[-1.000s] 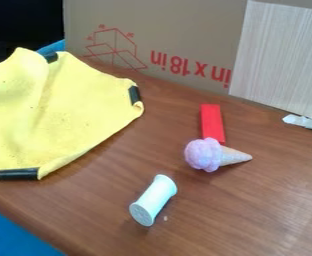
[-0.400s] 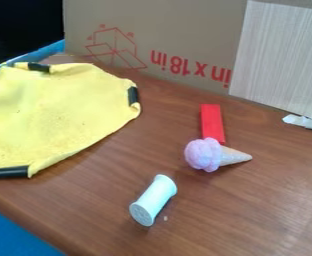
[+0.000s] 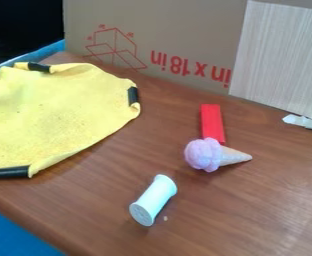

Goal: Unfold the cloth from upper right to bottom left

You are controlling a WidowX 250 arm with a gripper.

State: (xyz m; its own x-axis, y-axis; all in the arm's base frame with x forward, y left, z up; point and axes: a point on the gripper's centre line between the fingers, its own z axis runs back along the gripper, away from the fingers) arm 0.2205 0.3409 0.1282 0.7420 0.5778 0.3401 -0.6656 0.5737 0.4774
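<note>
The yellow cloth (image 3: 55,115) lies spread over the left side of the brown table, running out of the camera view at the left edge. Black strips mark its top edge, its right corner and its lower edge. The right corner strip has a small curl of cloth just below it, and the lower edge near the other strip is slightly rolled. Most of the cloth's surface looks fairly flat, with shallow wrinkles.
On the table (image 3: 252,215) are a white spool (image 3: 153,200), a toy ice cream cone (image 3: 212,155) and a red block (image 3: 212,122). A cardboard box (image 3: 185,35) stands behind, with a pale panel (image 3: 282,55) and a whitish object (image 3: 305,122) at right.
The raised peak at the cloth's upper left has dropped and flattened. The top strip has shifted left and down, and the right and lower strips have slid slightly left. The other objects have stayed put.
</note>
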